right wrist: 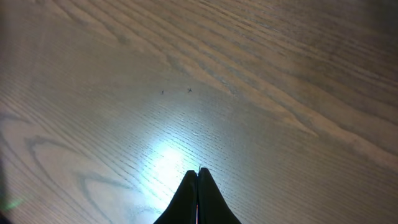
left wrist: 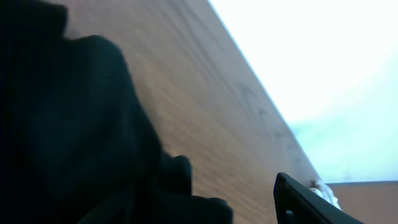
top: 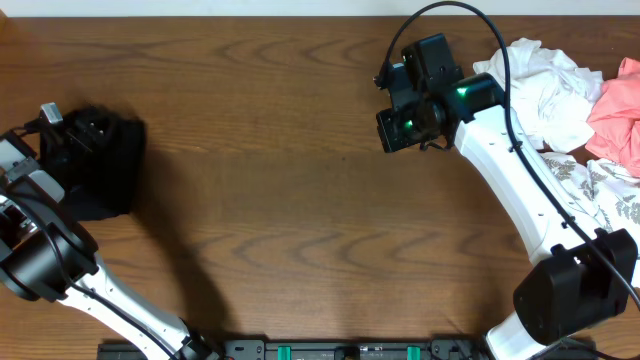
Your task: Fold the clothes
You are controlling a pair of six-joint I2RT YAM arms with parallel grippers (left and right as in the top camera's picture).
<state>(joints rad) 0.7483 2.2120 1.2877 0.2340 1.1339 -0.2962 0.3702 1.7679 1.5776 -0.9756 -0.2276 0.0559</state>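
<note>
Overhead, the dark wood-grain bench [top: 280, 200] carries four garments: one black shirt [top: 105, 165] folded at its left edge by the left hand [top: 65, 135], and a white garment [top: 545, 90], pink garment [top: 622, 105] and leaf-print garment [top: 600, 185] heaped far right (the right hand [top: 405, 125] hangs apart from them). In the left wrist view, black cloth lies beside a wide-set finger [left wrist: 305, 202], the hand released, with pale glare beyond the bench. The right wrist view shows bare grain and fingers [right wrist: 186, 199] clenched on nothing.
</note>
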